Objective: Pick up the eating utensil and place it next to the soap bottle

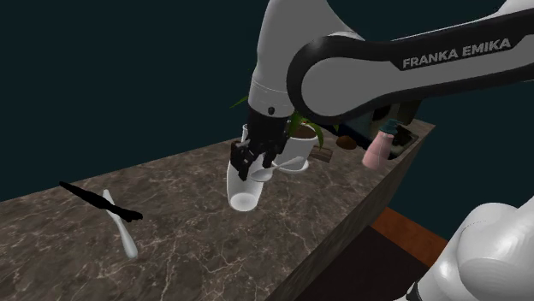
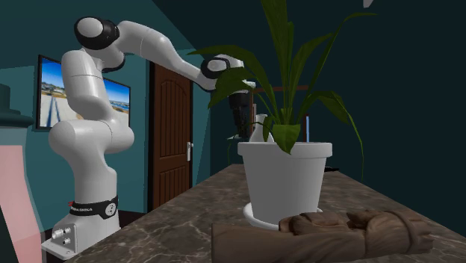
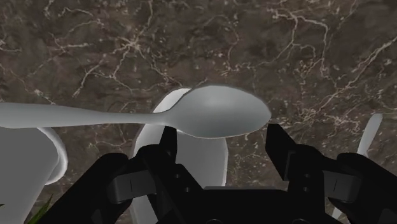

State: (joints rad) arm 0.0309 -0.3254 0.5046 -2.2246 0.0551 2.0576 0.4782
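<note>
I see the white arm (image 1: 385,60) reaching over the dark marble tabletop (image 1: 188,256); a potted plant (image 2: 287,179) stands just beside the pincer (image 3: 221,132); the pink soap bottle (image 1: 376,150) is beyond the plant, near the tabletop's far end; under the pincer lies a white cup-like shape (image 1: 244,195); the pincer pinches the white spoon (image 3: 219,113) by its bowl, a finger at each end, off the marble, its handle pointing toward the plant.

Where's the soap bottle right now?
In the shoulder view the pink soap bottle stands near the counter's far end, right of the potted plant.
</note>
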